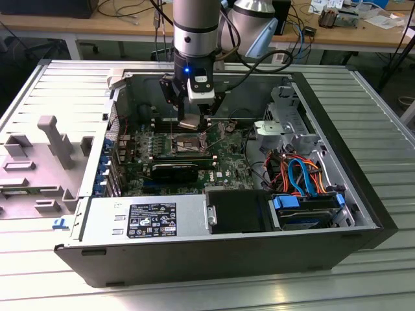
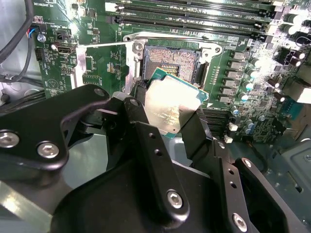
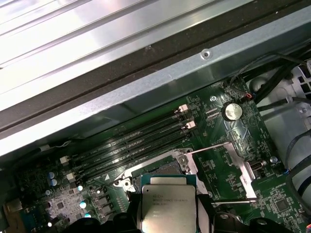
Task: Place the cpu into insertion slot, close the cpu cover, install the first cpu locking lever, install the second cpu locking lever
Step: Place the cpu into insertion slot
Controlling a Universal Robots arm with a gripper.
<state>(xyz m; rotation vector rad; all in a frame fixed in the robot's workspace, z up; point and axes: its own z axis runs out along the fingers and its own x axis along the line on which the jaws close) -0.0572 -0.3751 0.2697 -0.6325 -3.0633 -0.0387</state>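
Hovering just above the insertion slot [image 2: 170, 60], the fingers [image 2: 197, 132] are clamped on opposite edges of the cpu [image 2: 172, 109], which looks slightly tilted and is not yet seated. The first step is therefore in hand. Beside the slot, the cpu cover [image 2: 80, 62] lies swung open. Seating, I judge, calls for the chip levelled and squared to the slot's frame. Below the slot in the exterior view sits a black label [image 1: 153, 214] with white print. The chip's top carries small lettering, and blue cables [image 1: 301, 175] lie to the slot's right.
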